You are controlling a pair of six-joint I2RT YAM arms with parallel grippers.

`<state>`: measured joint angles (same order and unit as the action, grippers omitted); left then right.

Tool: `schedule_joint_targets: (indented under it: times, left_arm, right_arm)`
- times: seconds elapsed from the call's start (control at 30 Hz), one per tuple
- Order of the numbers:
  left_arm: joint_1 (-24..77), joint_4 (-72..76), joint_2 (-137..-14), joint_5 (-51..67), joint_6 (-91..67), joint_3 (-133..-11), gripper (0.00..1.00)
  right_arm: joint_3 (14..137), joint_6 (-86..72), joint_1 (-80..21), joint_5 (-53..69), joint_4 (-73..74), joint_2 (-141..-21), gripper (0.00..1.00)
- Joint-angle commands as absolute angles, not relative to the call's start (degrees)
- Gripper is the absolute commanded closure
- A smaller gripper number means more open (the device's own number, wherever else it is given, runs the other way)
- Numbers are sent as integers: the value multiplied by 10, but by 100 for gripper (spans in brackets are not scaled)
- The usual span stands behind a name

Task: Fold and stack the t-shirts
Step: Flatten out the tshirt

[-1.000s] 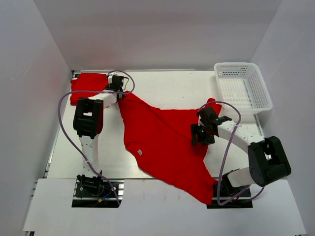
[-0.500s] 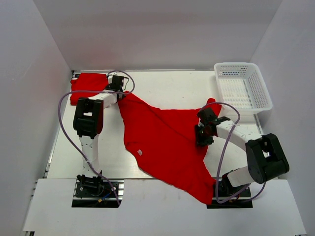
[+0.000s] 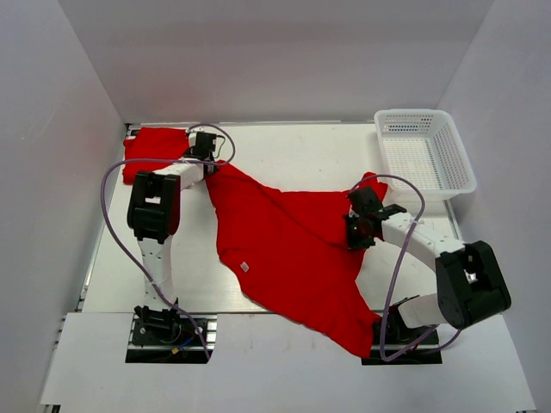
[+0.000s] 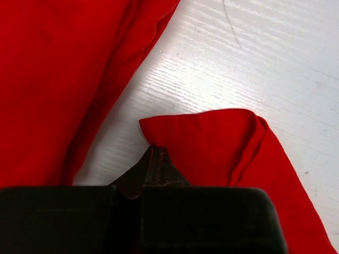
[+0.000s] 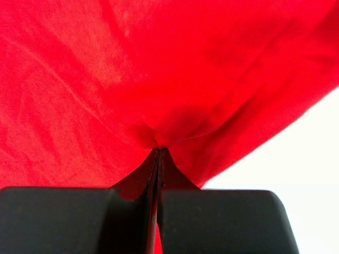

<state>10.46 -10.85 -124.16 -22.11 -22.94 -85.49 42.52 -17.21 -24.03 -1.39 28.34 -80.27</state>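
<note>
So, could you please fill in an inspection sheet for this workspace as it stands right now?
Surface: white table, bare at the far middle.
Job's things: spread t-shirt lies crumpled across the middle, its near corner over the table's front edge; folded t-shirt sits at the far left corner.
Clutter: white mesh basket at the far right, apparently empty.
Grippers: left gripper is shut on a corner of the spread t-shirt; right gripper is shut, pinching a bunch of its cloth.
Cables: purple cables loop off both arms, the left one passing over the folded t-shirt.
Surroundings: white walls on three sides; nothing else seen.
</note>
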Motion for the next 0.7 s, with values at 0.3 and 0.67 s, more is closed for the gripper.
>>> schedule_joint_targets:
  times: [0.3, 0.67]
  left_arm:
    - [105, -115, -1100, -233, -197, -818, 100]
    - [110, -89, -877, -216, -147, -785, 100]
  right_arm:
    - [509, -175, -240, -174, 243, -677, 100]
    - [655, -34, -238, -371, 12, -620, 100]
